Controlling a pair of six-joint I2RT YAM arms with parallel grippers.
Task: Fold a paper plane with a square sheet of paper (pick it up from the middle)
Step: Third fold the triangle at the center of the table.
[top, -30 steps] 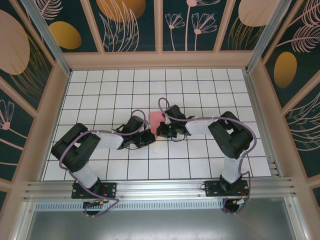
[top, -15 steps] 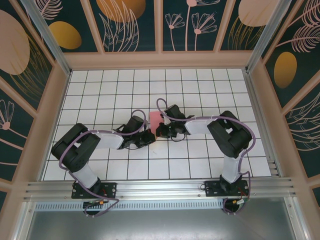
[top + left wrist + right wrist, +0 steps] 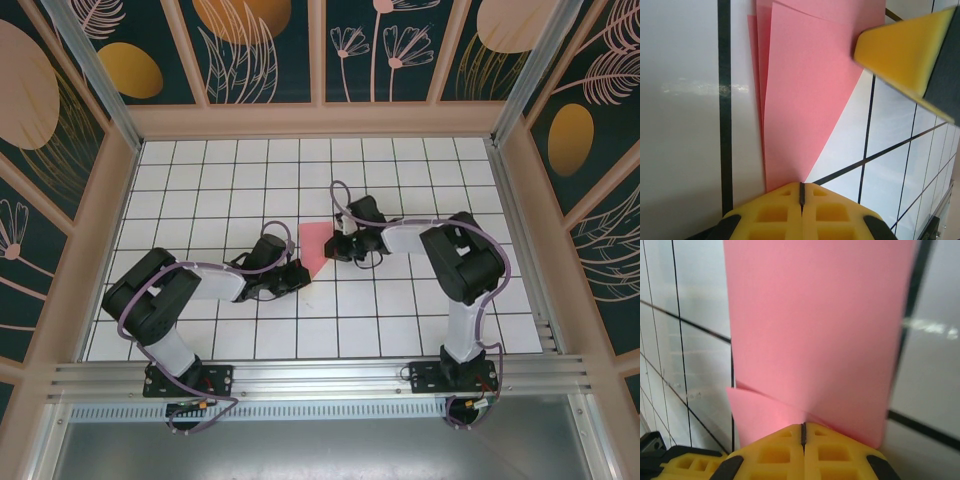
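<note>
The salmon-pink sheet of paper (image 3: 314,247) lies folded into a layered, pointed wedge at the middle of the white grid table. My left gripper (image 3: 300,277) is at its near tip. In the left wrist view the paper (image 3: 800,100) narrows into the left gripper (image 3: 801,186), whose yellow jaws are shut on the point. My right gripper (image 3: 336,246) is at the paper's right edge. In the right wrist view the paper (image 3: 815,330) has two layers that meet at the right gripper (image 3: 803,427), shut on them. One right fingertip (image 3: 900,50) shows above the sheet.
The tiled table (image 3: 400,170) has wooden walls on three sides. An aluminium rail (image 3: 320,378) runs along the near edge by the arm bases. Open tiles lie behind and to both sides of the paper.
My right gripper has moved up and to the right, sliding along the paper's edge and uncovering more of the pointed wedge. The left arm has stayed put.
</note>
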